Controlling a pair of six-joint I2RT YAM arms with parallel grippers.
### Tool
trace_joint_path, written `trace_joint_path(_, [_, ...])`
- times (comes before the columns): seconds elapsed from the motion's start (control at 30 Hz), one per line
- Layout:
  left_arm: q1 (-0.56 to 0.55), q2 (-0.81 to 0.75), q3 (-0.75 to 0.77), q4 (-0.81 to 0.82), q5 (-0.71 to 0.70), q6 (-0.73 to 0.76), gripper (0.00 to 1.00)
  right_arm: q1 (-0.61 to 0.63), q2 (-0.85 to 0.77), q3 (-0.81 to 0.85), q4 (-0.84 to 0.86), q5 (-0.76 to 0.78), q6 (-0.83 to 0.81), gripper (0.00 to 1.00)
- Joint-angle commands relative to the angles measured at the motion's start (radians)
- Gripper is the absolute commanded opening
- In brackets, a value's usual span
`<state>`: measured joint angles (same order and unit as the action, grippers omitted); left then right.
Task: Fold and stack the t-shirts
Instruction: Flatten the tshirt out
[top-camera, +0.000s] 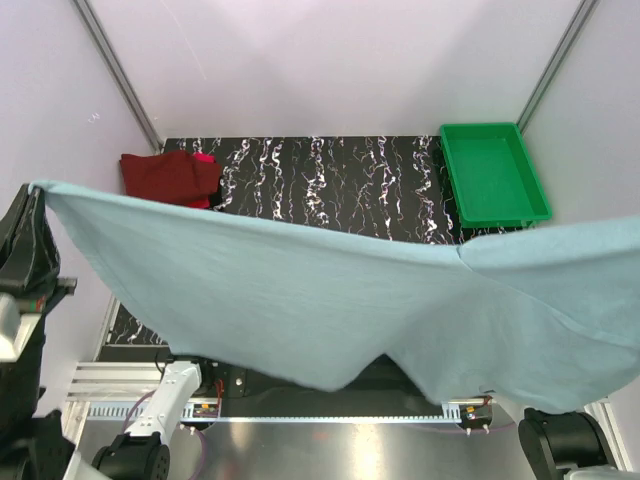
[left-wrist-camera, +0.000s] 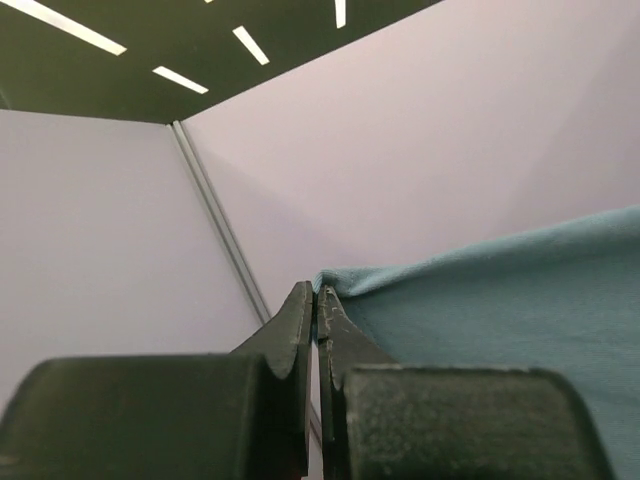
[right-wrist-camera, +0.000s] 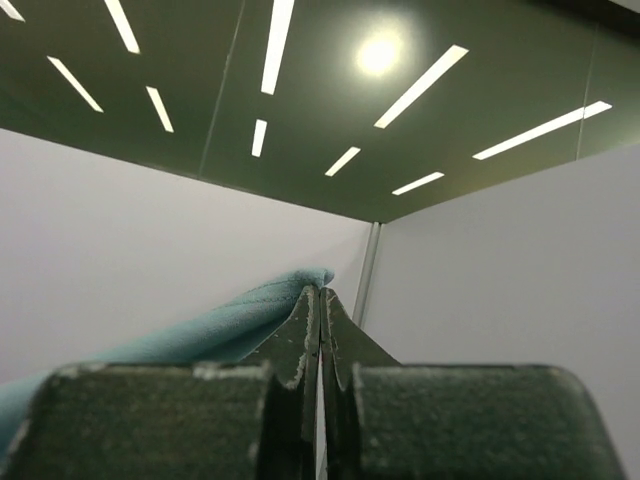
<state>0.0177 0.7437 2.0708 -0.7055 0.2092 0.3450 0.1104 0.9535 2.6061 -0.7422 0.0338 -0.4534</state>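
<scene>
The large grey-blue t-shirt (top-camera: 330, 300) hangs spread wide in the air across the top view, high above the table. My left gripper (left-wrist-camera: 320, 292) is shut on its left corner (left-wrist-camera: 345, 278), seen at the far left of the top view (top-camera: 35, 190). My right gripper (right-wrist-camera: 321, 292) is shut on its right corner (right-wrist-camera: 300, 280); that gripper is outside the top view on the right. The dark maroon folded shirt (top-camera: 165, 175) lies at the table's back left, with the bright red one (top-camera: 204, 159) showing beside it.
A green plastic tray (top-camera: 493, 172) stands at the back right of the black marbled table (top-camera: 330, 185). White walls close in on three sides. The hanging shirt hides the table's front half.
</scene>
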Motion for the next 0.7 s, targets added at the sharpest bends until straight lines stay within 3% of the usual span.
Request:
trace_joint_path(0.0, [-0.001, 0.095, -0.076, 0.073, -0.1, 0.031, 0.0, 0.009, 0.09, -0.125, 0.185, 0.055, -0.051, 0.0])
trace_joint_path(0.17, [-0.001, 0.167, -0.257, 0.11, -0.059, 0.049, 0.0, 0.072, 0.142, -0.309, 0.279, 0.113, -0.061, 0.0])
trace_joint_path(0.33, [-0.001, 0.236, -0.457, 0.176, -0.016, 0.055, 0.0, 0.071, 0.146, -0.625, 0.375, 0.043, 0.012, 0.0])
trace_joint_path(0.67, [0.001, 0.423, -0.692, 0.342, 0.015, 0.126, 0.0, 0.066, 0.277, -1.027, 0.535, 0.029, 0.027, 0.0])
